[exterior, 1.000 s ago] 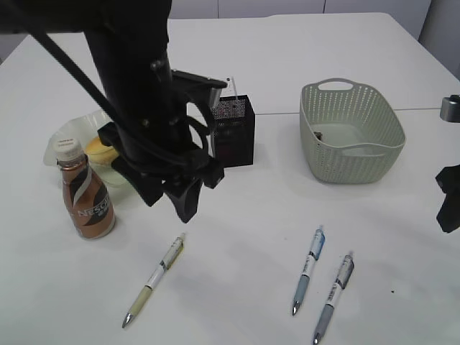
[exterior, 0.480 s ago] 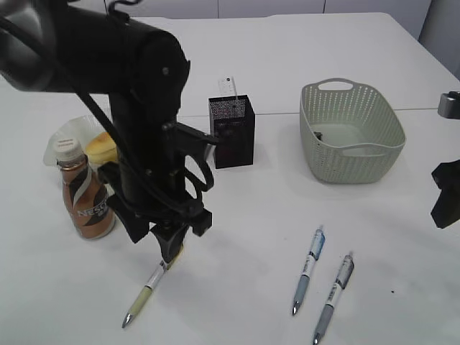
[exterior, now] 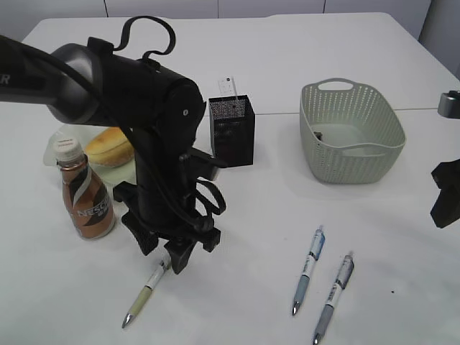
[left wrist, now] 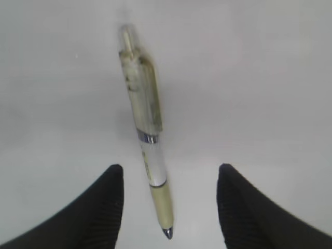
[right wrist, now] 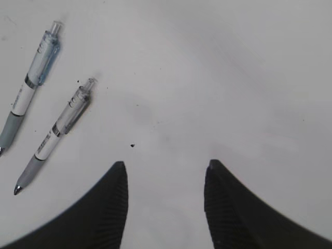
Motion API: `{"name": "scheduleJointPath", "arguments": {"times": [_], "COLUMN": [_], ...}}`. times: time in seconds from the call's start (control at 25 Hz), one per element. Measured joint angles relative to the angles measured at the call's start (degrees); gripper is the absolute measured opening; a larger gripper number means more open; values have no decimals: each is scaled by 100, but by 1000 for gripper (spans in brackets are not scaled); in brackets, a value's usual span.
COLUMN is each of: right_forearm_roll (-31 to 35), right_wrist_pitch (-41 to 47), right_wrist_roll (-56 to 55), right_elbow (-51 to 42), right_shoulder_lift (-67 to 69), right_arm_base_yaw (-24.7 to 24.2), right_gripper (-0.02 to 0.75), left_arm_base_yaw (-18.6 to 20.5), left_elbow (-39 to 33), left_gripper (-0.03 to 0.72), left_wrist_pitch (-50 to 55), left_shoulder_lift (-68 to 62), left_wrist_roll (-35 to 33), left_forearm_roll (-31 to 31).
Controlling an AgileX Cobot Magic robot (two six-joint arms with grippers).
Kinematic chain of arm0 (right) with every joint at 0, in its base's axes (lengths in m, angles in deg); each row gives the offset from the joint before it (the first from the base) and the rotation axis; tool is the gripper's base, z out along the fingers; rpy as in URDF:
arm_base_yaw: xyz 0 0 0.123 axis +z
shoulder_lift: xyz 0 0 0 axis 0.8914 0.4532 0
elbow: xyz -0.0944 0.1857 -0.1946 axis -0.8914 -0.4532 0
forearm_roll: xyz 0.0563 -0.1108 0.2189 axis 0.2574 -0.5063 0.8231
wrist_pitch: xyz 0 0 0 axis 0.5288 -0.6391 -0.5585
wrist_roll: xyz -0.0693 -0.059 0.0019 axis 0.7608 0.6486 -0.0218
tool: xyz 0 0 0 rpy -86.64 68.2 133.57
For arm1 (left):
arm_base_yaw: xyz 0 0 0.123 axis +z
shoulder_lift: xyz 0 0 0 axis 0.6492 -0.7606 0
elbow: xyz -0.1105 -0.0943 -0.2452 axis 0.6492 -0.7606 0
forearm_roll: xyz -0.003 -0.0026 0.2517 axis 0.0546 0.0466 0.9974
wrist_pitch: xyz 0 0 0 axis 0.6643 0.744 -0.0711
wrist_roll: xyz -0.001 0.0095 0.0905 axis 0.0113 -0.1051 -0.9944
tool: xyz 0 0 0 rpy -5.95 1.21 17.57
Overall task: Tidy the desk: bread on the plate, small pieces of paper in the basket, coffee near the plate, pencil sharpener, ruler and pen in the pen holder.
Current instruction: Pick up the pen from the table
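Left gripper [left wrist: 168,207]: jaws wide apart, low over table [exterior: 251,237], straddling yellow-green pen [left wrist: 148,150]; contact not discernible. Right gripper [right wrist: 165,207]: jaws apart, holding nothing, over bare table. Blue pen [right wrist: 28,85] and grey pen [right wrist: 54,135] lie to its left.

A white desk [exterior: 345,43] is filling nearly the whole exterior view, its matte top taking soft, even light and showing only faint shadows. A thin seam is running across it (roughly mid-depth, toward the right). Beyond the far edge, pale grey panels are showing, with a darker strip at the right.
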Motion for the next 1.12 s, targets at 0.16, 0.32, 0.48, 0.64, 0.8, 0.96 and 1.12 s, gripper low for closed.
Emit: {"name": "scheduleJointPath", "arguments": {"times": [0.16, 0.32, 0.48, 0.64, 0.8, 0.96, 1.12], "right_forearm_roll": [10, 10, 10, 10, 10, 10, 20], "right_wrist_pitch": [13, 13, 26, 34, 34, 34, 34], "right_wrist_roll": [0, 0, 15, 15, 15, 15, 23], "right_elbow": [0, 0, 0, 0, 0, 0, 0], "right_shoulder_lift": [0, 0, 0, 0, 0, 0, 9], "right_arm_base_yaw": [0, 0, 0, 0, 0, 0, 0], "right_gripper": [382, 382, 382, 382, 382, 382, 382], "left_arm_base_yaw": [0, 0, 79, 296, 392, 392, 392], "left_elbow": [0, 0, 0, 0, 0, 0, 0], "left_gripper": [416, 416, 416, 416, 406, 389, 384], "left_wrist_pitch": [-267, -483, -566, -566, -566, -569, -599], "left_shoulder_lift": [0, -55, -110, -157, -195, -235, -284], "left_wrist_roll": [96, 271, 403, 476, 489, 489, 489], "left_forearm_roll": [8, 25, 25, -49, -49, -125, -204]}}
